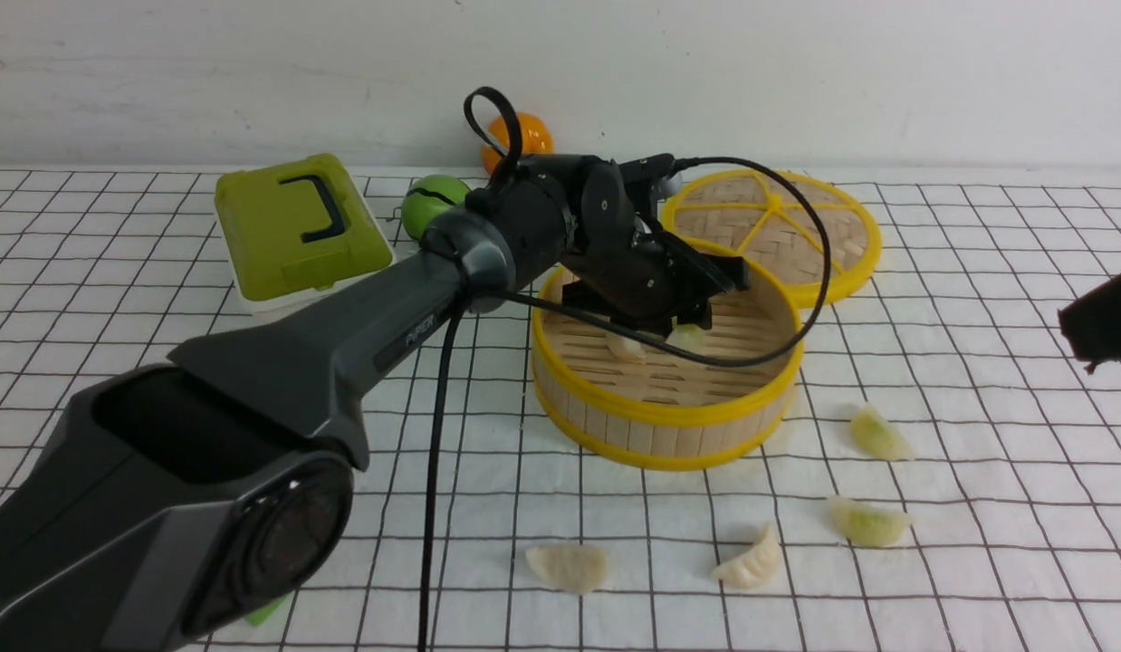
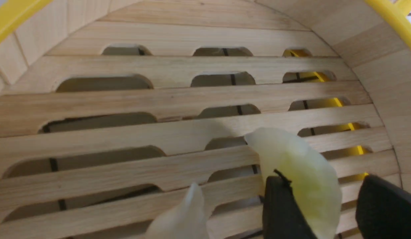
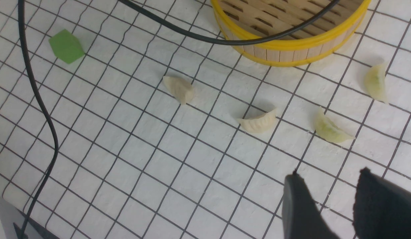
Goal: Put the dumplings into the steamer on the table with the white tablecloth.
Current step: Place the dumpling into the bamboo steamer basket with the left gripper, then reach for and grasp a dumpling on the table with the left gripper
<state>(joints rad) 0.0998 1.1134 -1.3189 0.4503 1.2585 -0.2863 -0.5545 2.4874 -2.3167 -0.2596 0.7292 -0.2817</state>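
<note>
While my left gripper point(image 1: 683, 321) hangs low inside the steamer point(image 1: 669, 412) in the front view, a green dumpling point(image 1: 687, 337) sits right under it, near a white dumpling point(image 1: 626, 346) on the slats. From my left wrist, my jaws stand apart: the green one leans against one of my fingers point(image 2: 282, 209), with a gap to the other, and its far end rests on the slatted floor point(image 2: 159, 132). I judge this the release, so I should spread fully and rise straight up, so that finger does not drag the dumpling along or catch the yellow rim. From my right wrist, my right gripper point(image 3: 330, 172) hovers empty with its jaws parted above the white tablecloth point(image 3: 125, 149), where four loose dumplings point(image 3: 258, 122) lie just outside the steamer; a green cube point(image 3: 66, 45) sits well apart.
</note>
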